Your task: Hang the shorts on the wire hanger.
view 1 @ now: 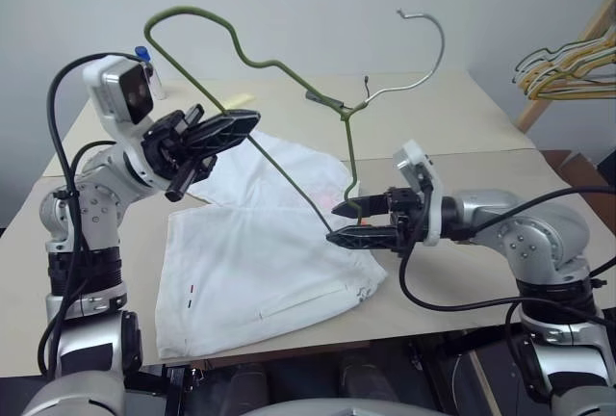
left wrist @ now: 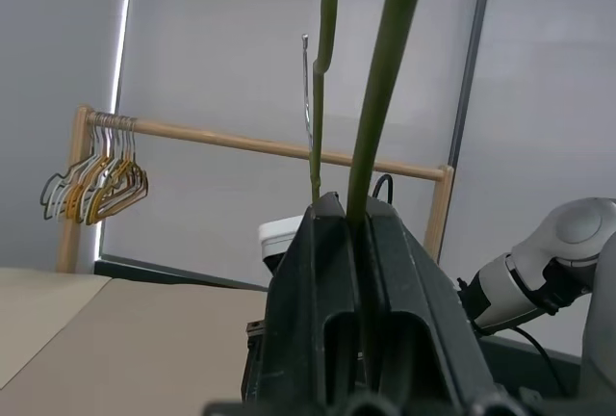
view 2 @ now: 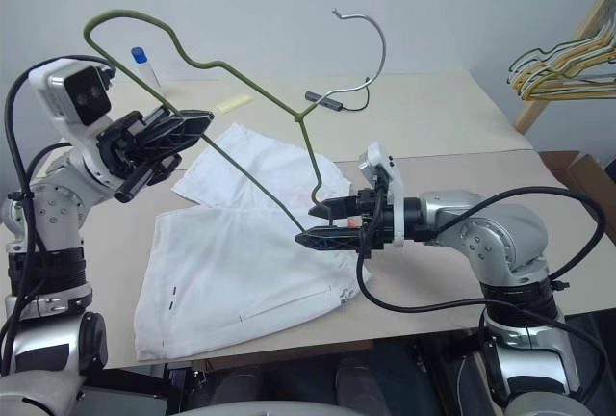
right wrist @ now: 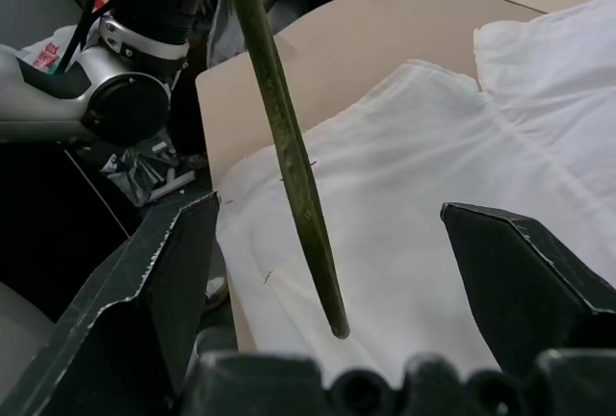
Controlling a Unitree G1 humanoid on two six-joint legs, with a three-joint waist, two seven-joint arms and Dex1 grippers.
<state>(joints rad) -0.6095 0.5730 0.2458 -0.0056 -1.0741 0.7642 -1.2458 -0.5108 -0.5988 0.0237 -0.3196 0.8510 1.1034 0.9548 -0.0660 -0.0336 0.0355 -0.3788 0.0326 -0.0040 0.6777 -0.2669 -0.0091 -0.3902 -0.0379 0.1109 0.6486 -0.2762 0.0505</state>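
At the far left of the desk [view 1: 481, 108] a small bottle with a blue cap [view 1: 143, 55] stands near the back edge. The left end effector [view 1: 229, 128] is raised above the desk, and its two black fingers are closed tightly on the wire hanger [view 1: 289, 170], pinching one straight green side of it. The hanger is held up in the air; it is tilted on its side, with one curved shoulder high above the left arm and the silver hook [view 1: 428, 36] pointing up at the back.

Under the hanger, the shorts [view 1: 260, 272] lie flat on the desk in front of the robot, white and spread out.

The hanger's other shoulder corner comes down between the fingers of the right end effector [view 1: 344, 223], which stand wide apart and hold nothing. This end effector hovers just above the right edge of the shorts.

At the far right, a bunch of yellow and dark hangers [view 1: 568, 69] hangs on a wooden rack [view 1: 568, 60].
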